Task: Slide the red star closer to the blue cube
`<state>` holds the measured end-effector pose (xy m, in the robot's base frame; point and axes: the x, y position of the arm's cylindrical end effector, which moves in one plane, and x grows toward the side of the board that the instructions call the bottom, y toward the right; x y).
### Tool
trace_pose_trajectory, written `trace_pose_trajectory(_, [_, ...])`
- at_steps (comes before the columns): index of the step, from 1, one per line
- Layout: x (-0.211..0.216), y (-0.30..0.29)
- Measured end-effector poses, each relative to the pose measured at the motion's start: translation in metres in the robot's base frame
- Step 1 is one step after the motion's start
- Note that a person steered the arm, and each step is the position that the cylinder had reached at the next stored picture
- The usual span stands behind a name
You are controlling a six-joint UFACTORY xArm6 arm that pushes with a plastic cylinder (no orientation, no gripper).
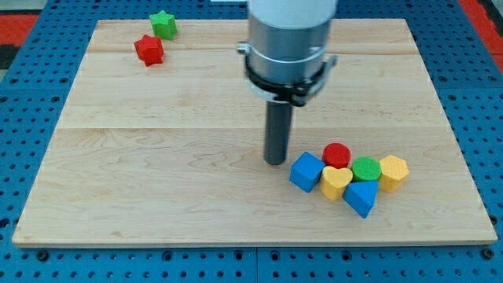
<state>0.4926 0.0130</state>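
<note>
1. Blue wedge (361,197): nearest item, at the bottom of a tight cluster low on the view's right. Touches the yellow heart beside it.

2. Yellow heart (335,182): wedged between the blue cube and the blue wedge, under the red cylinder.

3. Blue cube (306,171): left end of the cluster; the place the star must approach. Its left face is open, so that side can receive the star.

4. Green cylinder (366,168), yellow hexagon (394,172), red cylinder (337,155): back row of the cluster, packed touching one another.

5. My tip (276,161): a bare rod, holding nothing, with nothing to open or close. It stands on the board just beside the blue cube, to its upper left, seemingly not touching. It is well apart from the star; I judge it must travel round behind the star, to push from the upper left.

6. Red star (148,49): the task's thing, far off near the top-left corner, not yet brought closer.

7. Green star (163,24): just beyond the red star, near or touching; a careless approach could drag it along.

8. Board (157,157): pale wooden planks, smooth. Around it, a blue perforated base (31,94).
</note>
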Motion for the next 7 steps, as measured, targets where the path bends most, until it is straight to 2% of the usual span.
trace_pose_trajectory(3, [-0.166, -0.126])
trace_pose_trajectory(5, [-0.238, -0.144])
trace_pose_trajectory(6, [-0.254, -0.186])
trace_pose_trajectory(7, [-0.24, -0.216])
